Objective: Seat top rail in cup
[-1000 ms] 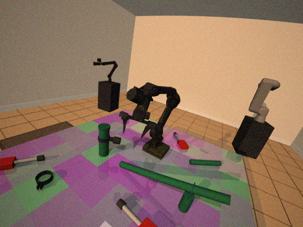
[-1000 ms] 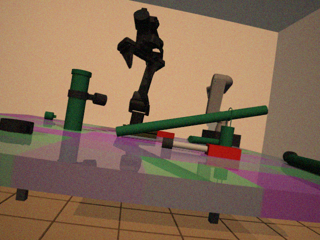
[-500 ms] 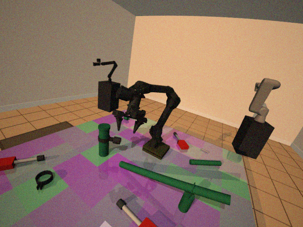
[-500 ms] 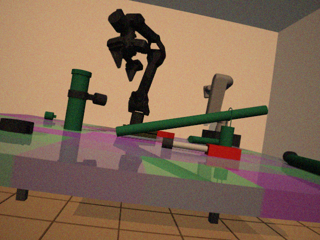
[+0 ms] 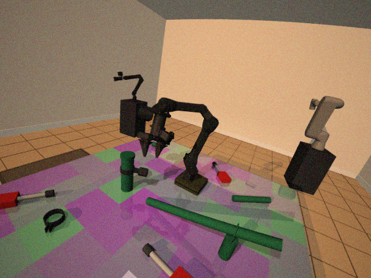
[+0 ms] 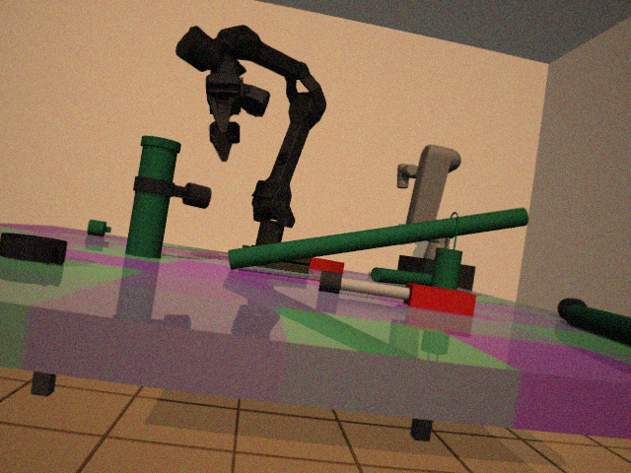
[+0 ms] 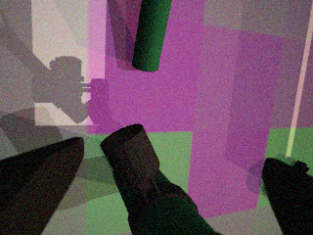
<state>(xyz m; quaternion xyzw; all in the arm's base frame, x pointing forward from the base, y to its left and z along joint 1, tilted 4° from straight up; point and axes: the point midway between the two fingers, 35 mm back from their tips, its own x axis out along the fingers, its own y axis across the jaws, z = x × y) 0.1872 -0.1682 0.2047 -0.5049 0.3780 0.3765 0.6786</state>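
Observation:
The big green post stands upright, with its dark brace band a little below the post cap. The dark rail-end cup sticks out sideways from the band and is empty. The long green rail passes through the wire loop cap on the short post. Its cut end rests on the table, apart from the cup. My gripper is open and empty, hanging above the cup.
Red-handled tools, a black ring clamp, a short green rod and a small green fitting lie on the table. A black box and a grey arm on a box stand beyond it.

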